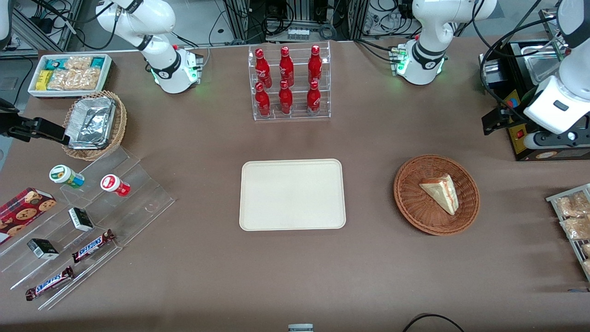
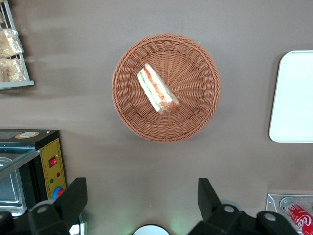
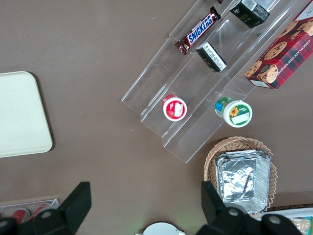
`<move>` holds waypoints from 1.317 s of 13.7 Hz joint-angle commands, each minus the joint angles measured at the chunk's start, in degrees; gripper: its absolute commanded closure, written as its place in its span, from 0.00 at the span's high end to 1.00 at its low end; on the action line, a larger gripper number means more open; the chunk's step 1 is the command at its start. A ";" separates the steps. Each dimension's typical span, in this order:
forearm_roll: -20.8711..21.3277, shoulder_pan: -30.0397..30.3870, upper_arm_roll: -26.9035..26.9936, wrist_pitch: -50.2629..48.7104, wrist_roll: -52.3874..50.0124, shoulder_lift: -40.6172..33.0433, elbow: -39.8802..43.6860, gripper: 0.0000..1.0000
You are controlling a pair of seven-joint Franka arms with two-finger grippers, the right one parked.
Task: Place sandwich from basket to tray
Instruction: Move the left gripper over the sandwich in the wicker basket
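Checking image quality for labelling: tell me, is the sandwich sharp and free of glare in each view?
Front view: sandwich in the basket is sharp, evenly lit, glare-free. Left wrist view: also crisp beneath the open gripper, soft shadow only. Right wrist view: sandwich absent.

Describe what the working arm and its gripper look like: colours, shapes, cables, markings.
The left arm is glossy white with rounded segments and black bands at the joints; its base glows green and black cables trail from it. The gripper has two black, wedge-shaped fingers on a dark body, standing wide apart, hanging above the table clear of the basket with the sandwich.
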 commanded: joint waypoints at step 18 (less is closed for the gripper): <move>-0.49 0.06 -0.10 49.47 -40.16 0.23 -38.92 1.00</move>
